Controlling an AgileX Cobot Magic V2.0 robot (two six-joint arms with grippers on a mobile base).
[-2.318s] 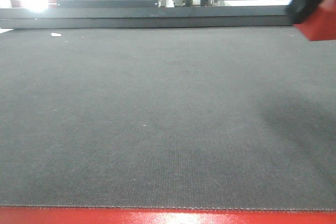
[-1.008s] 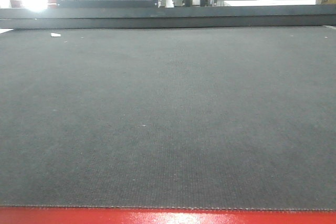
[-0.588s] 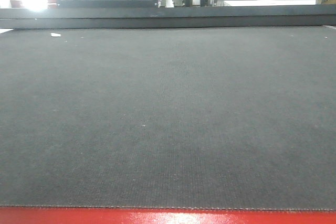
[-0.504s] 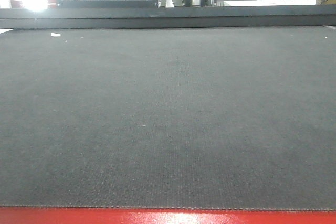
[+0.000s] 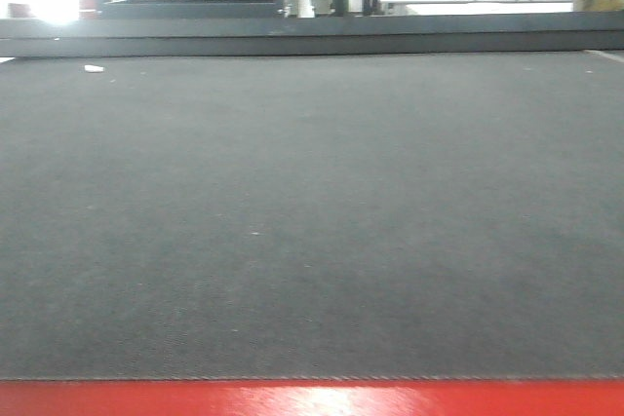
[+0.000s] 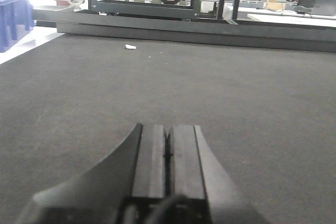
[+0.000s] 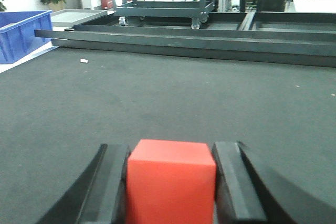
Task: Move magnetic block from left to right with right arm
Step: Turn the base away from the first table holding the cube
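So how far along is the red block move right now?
Pickup looks done: the right gripper is shut on the magnetic block in the right wrist view. The carry is in hand; the front view shows the black mat without the block. Left to do: set it down on the right and release. The left gripper is shut, idle.

Glaring backlight upper left; front view slightly blurred.

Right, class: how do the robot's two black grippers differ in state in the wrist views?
The left black gripper is shut on nothing; the right black gripper has its jaws apart, clamping a bright-red matte cube. The left gripper's fingers meet at a thin seam; the right gripper's flank the cube's sides. Both have flat black fingers over the dark grey mat.
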